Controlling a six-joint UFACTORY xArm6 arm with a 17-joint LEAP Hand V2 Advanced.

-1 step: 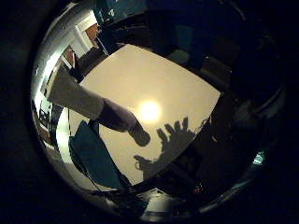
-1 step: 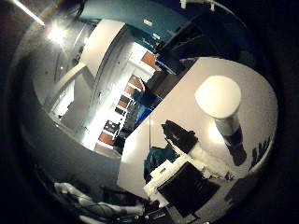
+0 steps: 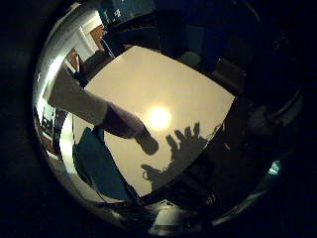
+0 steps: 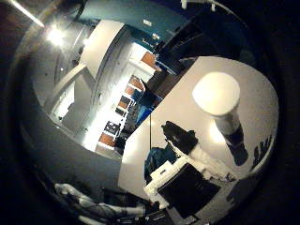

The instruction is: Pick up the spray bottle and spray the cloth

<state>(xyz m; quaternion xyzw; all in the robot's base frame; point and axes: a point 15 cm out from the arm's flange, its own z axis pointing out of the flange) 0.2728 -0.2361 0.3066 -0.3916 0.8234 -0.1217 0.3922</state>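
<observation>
- The spray bottle (image 4: 220, 105) fills a good part of both palm views, so it is close to the palm; its wide white top faces the camera and its darker bottom end points down toward the table (image 3: 163, 79).
- The bottle appears to stand on the table (its shadow joins its lower end on the pale surface, next to the bright spot of reflected light).
- The hand (image 4: 190, 176) shows in the thumb-side view as a white and black finger reaching out beside the bottle, with a black fingertip (image 4: 178, 133) just short of it.
- I cannot tell from these views whether the fingers are curled round the bottle or only lie beside it; no contact is plainly visible.
- A shadow of spread fingers falls on the table near the bottle's shadow.
- The cloth (image 3: 101, 168), dark teal, lies crumpled on the table near its edge, below the bottle and a little to one side, not touching it.
</observation>
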